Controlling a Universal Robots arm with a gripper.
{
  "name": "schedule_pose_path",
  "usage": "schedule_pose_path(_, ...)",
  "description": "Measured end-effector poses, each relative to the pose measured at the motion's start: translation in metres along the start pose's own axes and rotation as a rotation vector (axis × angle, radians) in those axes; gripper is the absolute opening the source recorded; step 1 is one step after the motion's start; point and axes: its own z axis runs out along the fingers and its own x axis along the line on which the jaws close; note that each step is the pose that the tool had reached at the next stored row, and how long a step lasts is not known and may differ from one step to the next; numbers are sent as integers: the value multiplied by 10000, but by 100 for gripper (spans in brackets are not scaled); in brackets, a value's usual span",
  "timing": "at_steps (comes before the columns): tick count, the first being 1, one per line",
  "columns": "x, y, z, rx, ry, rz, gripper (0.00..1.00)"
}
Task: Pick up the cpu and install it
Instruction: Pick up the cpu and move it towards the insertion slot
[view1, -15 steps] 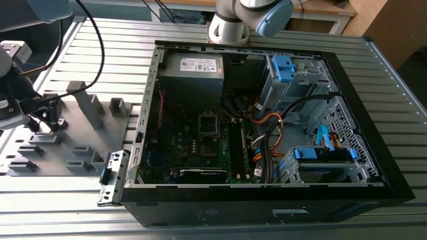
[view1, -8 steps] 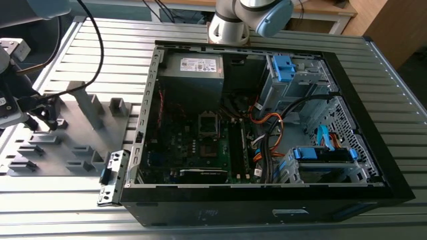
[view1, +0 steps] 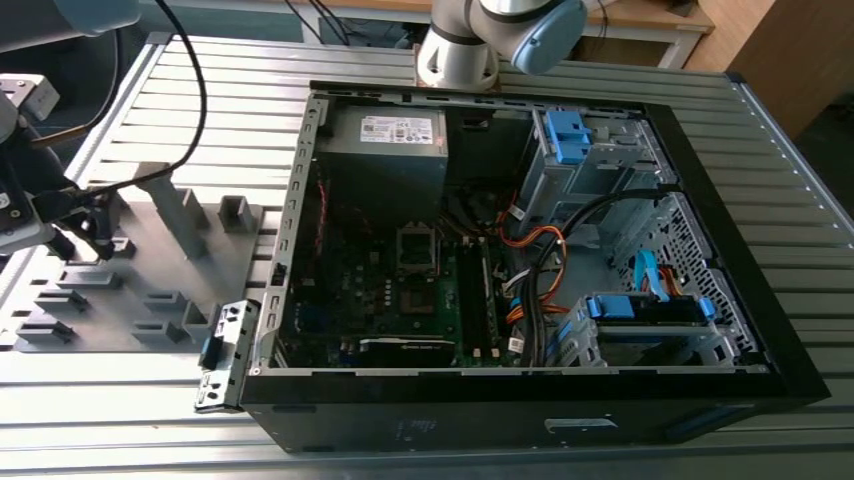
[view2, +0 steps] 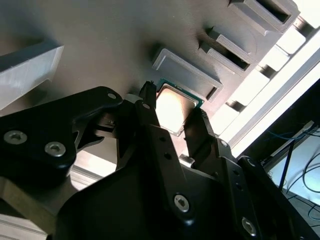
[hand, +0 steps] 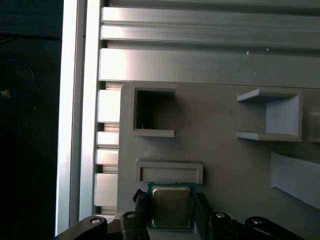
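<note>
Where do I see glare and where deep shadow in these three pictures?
Second wrist view: a bright reflection washes out the cpu top, and the gripper around it is dark. First wrist view: the cpu is evenly lit; glare lies on the table slats. Exterior view: the computer case interior is in shadow.

In the second wrist view the tool hides two side edges of the cpu.

My gripper is matte black. Right at it I see the chip, pale silver on top with a thin green border. Beneath it lies a plain grey plate carrying matching grey blocks. Beyond that, the table shows ribbed silvery slats.
</note>
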Motion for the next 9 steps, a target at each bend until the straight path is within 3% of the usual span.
schedule_pose_path(5,1,0,-23,4,6,0,47)
schedule_pose_path(9,-1,1,-126,2,3,0,47)
